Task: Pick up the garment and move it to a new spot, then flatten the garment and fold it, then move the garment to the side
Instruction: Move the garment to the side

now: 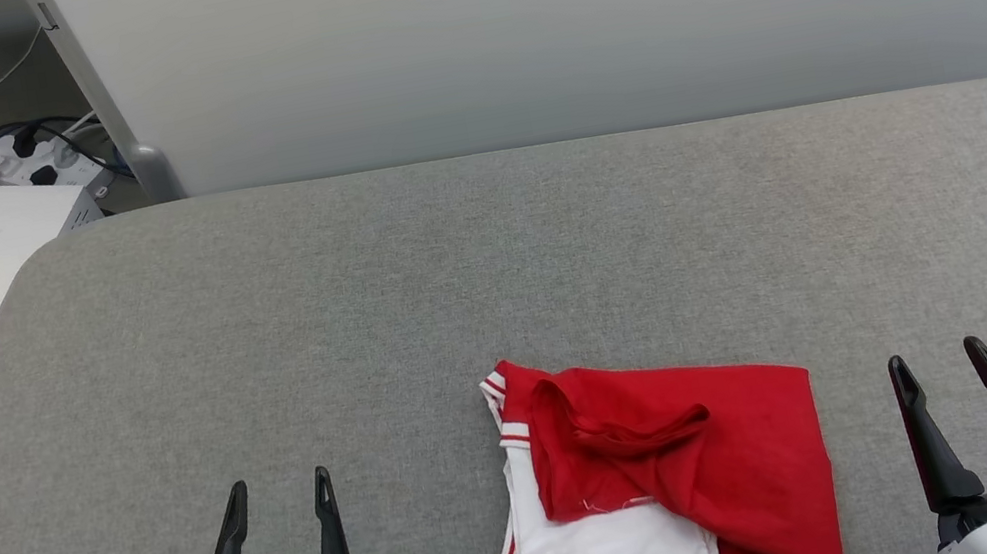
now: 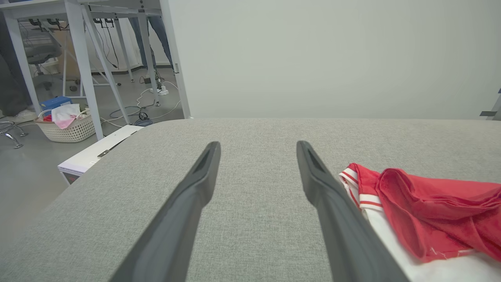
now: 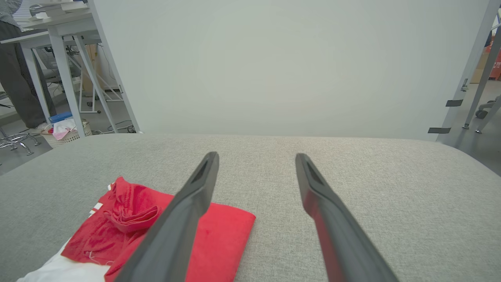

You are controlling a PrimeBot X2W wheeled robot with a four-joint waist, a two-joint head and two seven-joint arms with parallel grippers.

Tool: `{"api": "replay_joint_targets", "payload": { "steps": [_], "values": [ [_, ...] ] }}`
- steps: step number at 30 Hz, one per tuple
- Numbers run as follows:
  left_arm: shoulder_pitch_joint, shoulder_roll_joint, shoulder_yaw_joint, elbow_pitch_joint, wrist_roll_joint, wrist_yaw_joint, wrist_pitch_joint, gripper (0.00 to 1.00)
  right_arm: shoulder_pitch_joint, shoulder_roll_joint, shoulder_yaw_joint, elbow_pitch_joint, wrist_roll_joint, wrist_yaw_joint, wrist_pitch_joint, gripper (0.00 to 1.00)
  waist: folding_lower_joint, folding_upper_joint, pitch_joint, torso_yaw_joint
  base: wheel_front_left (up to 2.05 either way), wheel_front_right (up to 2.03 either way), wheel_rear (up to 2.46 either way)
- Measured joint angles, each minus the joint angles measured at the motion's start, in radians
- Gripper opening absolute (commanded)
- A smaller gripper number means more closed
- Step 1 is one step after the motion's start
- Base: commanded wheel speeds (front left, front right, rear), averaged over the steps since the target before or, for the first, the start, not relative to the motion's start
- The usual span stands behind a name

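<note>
Just left of right tool (image 1: 932,352), garment (image 1: 748,455)

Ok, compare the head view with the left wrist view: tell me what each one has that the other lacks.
Extra in the head view: the right gripper, open, and the right edge of the garment. Extra in the left wrist view: a basket of cloths standing on the floor. In both: the open left gripper, the grey table, the garment's striped sleeve side, and the white box beside the table.
</note>
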State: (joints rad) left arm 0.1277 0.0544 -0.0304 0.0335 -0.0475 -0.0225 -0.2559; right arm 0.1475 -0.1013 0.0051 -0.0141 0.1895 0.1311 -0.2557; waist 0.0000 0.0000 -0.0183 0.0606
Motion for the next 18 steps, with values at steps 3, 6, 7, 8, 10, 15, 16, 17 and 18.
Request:
{"api": "replay_joint_targets", "payload": {
  "steps": [3,6,7,8,10,15,16,17,18],
  "values": [
    [0.000,0.000,0.000,0.000,0.001,0.000,0.000,1.00,0.000,0.000,-0.001,0.000,-0.010,0.000,0.000,1.00,0.0000,0.0000,0.001,0.002,0.00,0.00,0.00],
    [0.000,0.000,0.000,0.000,0.001,0.000,0.000,1.00,0.000,-0.001,-0.001,0.002,-0.012,0.000,0.000,1.00,0.0000,0.0000,0.001,0.004,0.00,0.00,0.00],
    [0.000,0.000,0.000,0.000,0.001,0.000,0.000,1.00,0.000,-0.004,0.002,0.003,-0.014,0.000,0.000,1.00,0.0000,0.0000,0.002,0.004,0.00,0.00,0.00],
    [0.000,0.000,0.000,0.000,0.001,0.000,0.000,1.00,-0.002,-0.011,0.004,0.004,-0.018,0.000,0.000,1.00,0.0000,0.0000,0.003,0.004,0.00,0.00,0.00],
    [0.000,0.000,-0.002,0.001,0.001,0.000,0.000,1.00,-0.015,-0.027,0.002,0.004,-0.019,0.000,0.000,1.00,0.0000,0.0000,0.007,0.006,0.00,0.00,0.00],
    [-0.003,0.000,-0.008,0.002,0.001,0.000,0.000,1.00,-0.120,-0.098,-0.016,-0.013,-0.014,0.000,0.001,1.00,0.0000,0.0000,0.023,0.013,0.00,0.00,0.00],
    [-0.003,0.000,-0.010,0.003,0.001,0.000,0.000,1.00,-0.148,-0.113,-0.022,-0.020,-0.008,0.000,0.006,1.00,0.0000,0.0000,0.027,0.017,0.00,0.00,0.00],
    [-0.005,0.000,-0.012,0.004,0.001,0.000,0.000,1.00,-0.177,-0.132,-0.025,-0.026,-0.004,0.000,0.014,1.00,0.0000,0.0000,0.030,0.020,0.00,0.00,0.00],
    [-0.006,0.000,-0.013,0.005,0.001,0.000,0.000,1.00,-0.205,-0.151,-0.026,-0.030,0.004,0.000,0.025,1.00,0.0000,0.0000,0.034,0.023,0.00,0.00,0.00]
  ]
}}
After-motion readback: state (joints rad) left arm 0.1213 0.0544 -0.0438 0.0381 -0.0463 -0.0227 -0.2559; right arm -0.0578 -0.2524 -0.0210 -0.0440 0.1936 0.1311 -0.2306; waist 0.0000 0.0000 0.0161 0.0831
